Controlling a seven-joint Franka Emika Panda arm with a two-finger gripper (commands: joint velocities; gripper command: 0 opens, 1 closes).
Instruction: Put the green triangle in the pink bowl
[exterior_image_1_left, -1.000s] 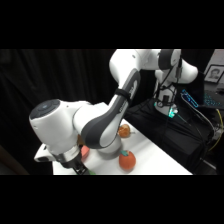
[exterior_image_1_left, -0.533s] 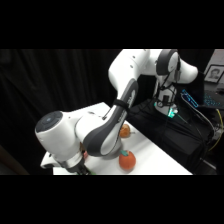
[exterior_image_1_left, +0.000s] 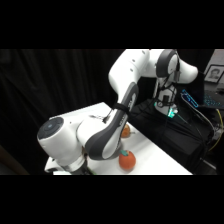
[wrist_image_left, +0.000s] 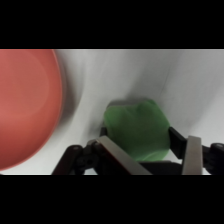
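Clearly the claw (wrist_image_left: 150, 155) is starting to close around the green triangle (wrist_image_left: 136, 129) beside the pink bowl (wrist_image_left: 27, 105)

Matt soft-looking green triangle (wrist_image_left: 136, 131), smooth matt pink bowl (wrist_image_left: 27, 105), glossy white table (wrist_image_left: 165, 75)

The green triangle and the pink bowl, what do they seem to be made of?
The green triangle: probably foam or soft rubber, matte, with rounded edges and no shine. The pink bowl: probably plastic, with an even colour and a smooth, slightly glossy surface. Neither is certain.

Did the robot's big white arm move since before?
Yes. The arm's round white end has sunk lower and shifted right, nearer the orange thing sitting on the table.
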